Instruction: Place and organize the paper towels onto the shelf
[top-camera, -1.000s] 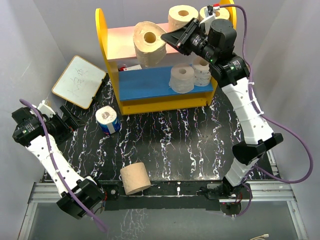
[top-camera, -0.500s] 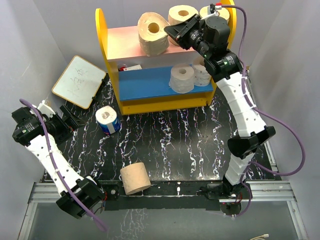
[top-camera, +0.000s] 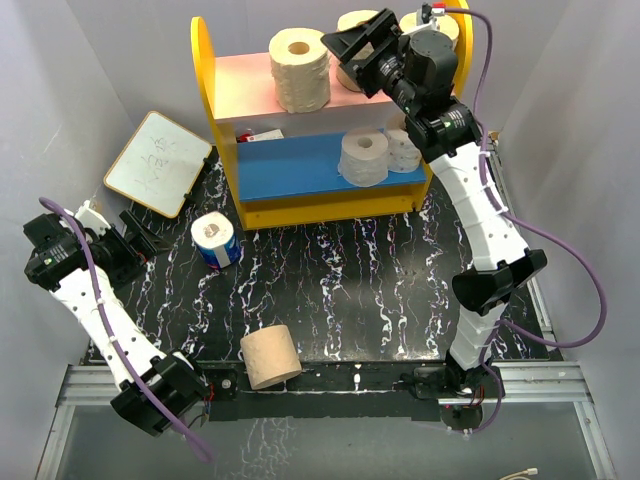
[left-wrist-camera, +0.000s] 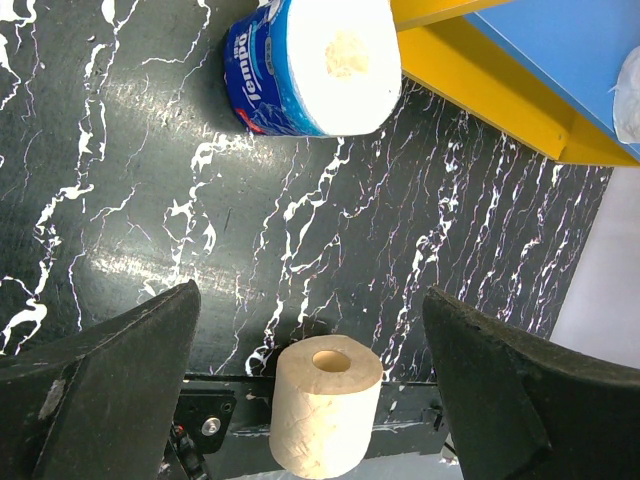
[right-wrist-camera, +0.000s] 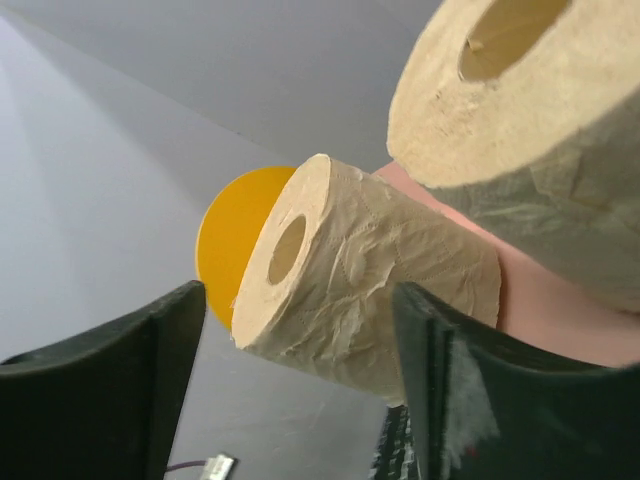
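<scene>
**Top view.** The right gripper (top-camera: 335, 55) has just let go. A second ago it carried a tan roll (top-camera: 299, 70) tilted over the front of the shelf (top-camera: 205, 60). Now that roll stands upright, core up, on the pink board (top-camera: 240, 90), and the jaws are spread just beside it, clear of the paper. I judge this roll placed. A second tan roll (top-camera: 355, 20) sits behind the gripper, partly hidden. Two white rolls (top-camera: 363, 157) stand on the blue board (top-camera: 290, 170). The wrapped roll (top-camera: 215, 240) and the last tan roll (top-camera: 270, 357) are not yet shelved and lie on the table (top-camera: 380, 280).

The right arm reaches up and forward, its wrist turned left along the pink board. The left arm has not moved. It is folded at the left edge, with the left gripper (top-camera: 135, 235) well above the table, left of the wrapped roll.

**Left wrist.** The left gripper (left-wrist-camera: 310, 300) is wide apart with nothing between its fingers. The wrapped roll (left-wrist-camera: 310, 65) stands ahead, just beside the shelf (left-wrist-camera: 480, 90). The last tan roll (left-wrist-camera: 325, 405) is at the table's near edge.

**Right wrist.** The right gripper (right-wrist-camera: 300, 295) frames the tan roll (right-wrist-camera: 370, 280). The jaws are released, with a gap showing on the left side. The second tan roll (right-wrist-camera: 530, 120) fills the upper right.
</scene>
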